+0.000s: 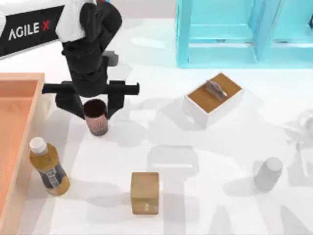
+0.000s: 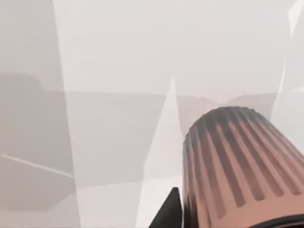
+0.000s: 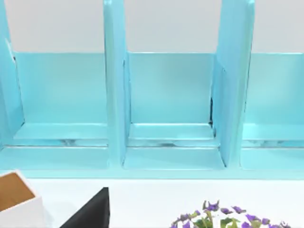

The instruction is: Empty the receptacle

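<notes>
Two black fingers of left gripper [image 1: 96, 108] clamped on small ribbed brown cup [image 1: 97, 117], upper-left of top view, mouth up, slightly tilted. Cup hanging over bare white table [image 1: 195, 147], just right of large shallow wooden tray with orange-brown walls and terracotta floor [image 1: 19, 142] at left edge. Arm reaching down from upper left, wrist near vertical. Probably set-down next, clear of tray. Amber bottle with white cap [image 1: 48, 167] upright just outside tray wall, lower left. Right gripper [image 3: 90, 211] parked facing turquoise shelf unit [image 3: 166, 109]; fingers' state cannot tell.
</notes>
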### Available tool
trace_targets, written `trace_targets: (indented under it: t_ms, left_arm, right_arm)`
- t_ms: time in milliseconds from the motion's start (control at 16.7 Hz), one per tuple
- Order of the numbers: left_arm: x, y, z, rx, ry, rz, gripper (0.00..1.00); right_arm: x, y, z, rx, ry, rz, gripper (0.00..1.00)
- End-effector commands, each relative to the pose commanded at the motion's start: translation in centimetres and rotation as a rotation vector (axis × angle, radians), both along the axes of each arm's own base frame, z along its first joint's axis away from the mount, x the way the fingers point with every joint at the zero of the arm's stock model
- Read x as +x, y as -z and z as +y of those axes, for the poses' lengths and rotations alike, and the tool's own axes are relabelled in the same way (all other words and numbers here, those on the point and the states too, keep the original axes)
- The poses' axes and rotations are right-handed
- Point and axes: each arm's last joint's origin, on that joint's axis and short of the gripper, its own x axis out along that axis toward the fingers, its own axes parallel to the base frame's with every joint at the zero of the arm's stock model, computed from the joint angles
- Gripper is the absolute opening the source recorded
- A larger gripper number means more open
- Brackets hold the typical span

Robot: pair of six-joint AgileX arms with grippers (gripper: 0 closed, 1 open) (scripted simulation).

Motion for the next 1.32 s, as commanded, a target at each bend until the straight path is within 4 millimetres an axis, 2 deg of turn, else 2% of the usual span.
trace_targets:
  t_ms: [300, 1080, 1320]
  left_arm:
    - [-0.05, 0.44, 0.01, 0.001, 0.000, 0.001, 0.00]
    - [-0.05, 0.44, 0.01, 0.001, 0.000, 0.001, 0.98]
    - [-0.05, 0.44, 0.01, 0.001, 0.000, 0.001, 1.00]
  right_arm:
    - [0.00, 0.00, 0.00, 0.000, 0.000, 0.000, 1.00]
    - [0.00, 0.00, 0.00, 0.000, 0.000, 0.000, 1.00]
    - [0.00, 0.00, 0.00, 0.000, 0.000, 0.000, 1.00]
